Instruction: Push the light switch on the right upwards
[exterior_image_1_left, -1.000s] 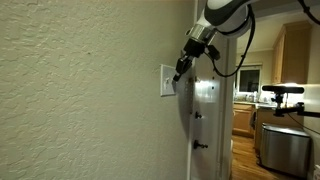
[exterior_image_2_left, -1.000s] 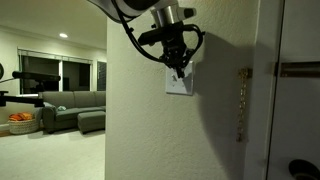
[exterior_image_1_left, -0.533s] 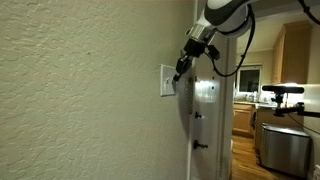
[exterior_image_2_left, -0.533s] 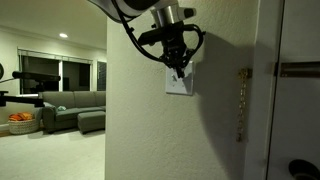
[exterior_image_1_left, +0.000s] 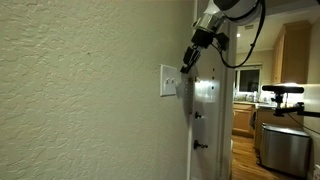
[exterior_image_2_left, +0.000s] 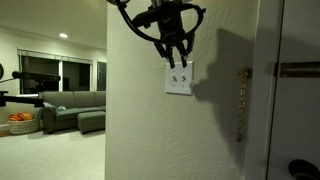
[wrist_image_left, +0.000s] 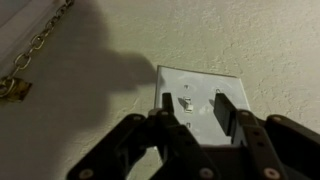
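Observation:
A white double switch plate (exterior_image_2_left: 180, 80) is on the cream wall, and it shows edge-on in an exterior view (exterior_image_1_left: 167, 80). In the wrist view the plate (wrist_image_left: 200, 85) lies straight ahead. One small toggle (wrist_image_left: 187, 101) shows between my fingers, and the other is partly hidden by a finger. My gripper (exterior_image_2_left: 177, 62) is open and empty, with its fingertips at the plate's top edge. From the side, the gripper (exterior_image_1_left: 184, 68) is a little off the wall. In the wrist view the two dark fingers of the gripper (wrist_image_left: 196, 108) stand apart on either side of the plate's middle.
A door with a brass chain latch (exterior_image_2_left: 240, 100) stands close beside the plate. The chain also shows in the wrist view (wrist_image_left: 30, 60). The door's edge (exterior_image_1_left: 205, 110) is just beyond the switch. A sofa (exterior_image_2_left: 75, 105) sits in the room behind the wall.
My gripper has moved up along the plate and drawn back a little from the wall. The arm above it has risen too.

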